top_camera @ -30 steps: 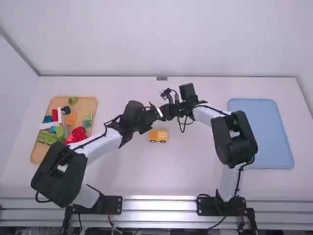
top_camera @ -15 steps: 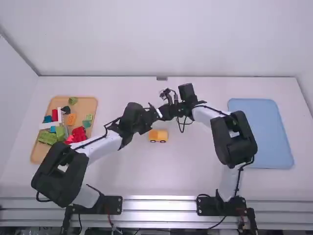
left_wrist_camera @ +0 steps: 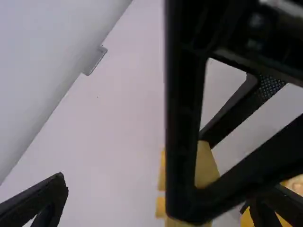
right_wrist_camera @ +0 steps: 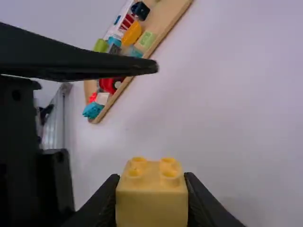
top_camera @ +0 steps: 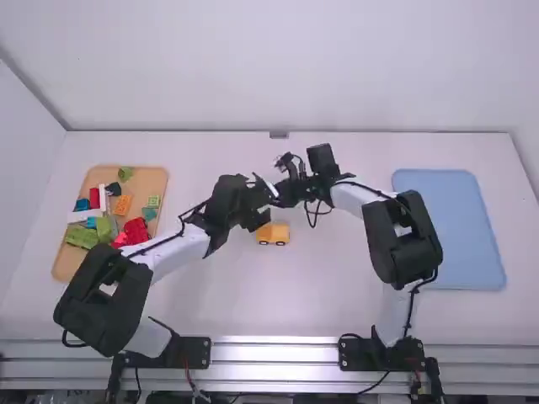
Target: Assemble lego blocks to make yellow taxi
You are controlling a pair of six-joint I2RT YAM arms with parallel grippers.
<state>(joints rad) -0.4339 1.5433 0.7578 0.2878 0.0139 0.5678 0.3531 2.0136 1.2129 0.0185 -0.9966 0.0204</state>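
White table: the pale surface [top_camera: 337, 299] is spreading below a plain light wall.
Wooden tray [top_camera: 155, 180]: it is lying at the left of the high view, holding mixed coloured bricks [top_camera: 136, 230].
Blue mat [top_camera: 446, 227]: it is resting at the right of the frame.
Yellow car [top_camera: 276, 235]: it is standing near the centre of the high view, dark wheels showing along its lower side.
Left gripper [top_camera: 268, 204]: it is hovering just above centre, its fingers standing wide apart in its wrist view, with the right gripper's yellow block between them.
Right gripper [top_camera: 278, 194]: it is meeting the left one near centre, its fingers closing firmly on a yellow block [right_wrist_camera: 151, 205], studs exposed.
Change: compared with the earlier frame, a dark part of the left gripper is now covering the car's upper left corner, which was showing; the right arm [top_camera: 358, 198] is keeping nearly the same pose, and the car is staying in place.
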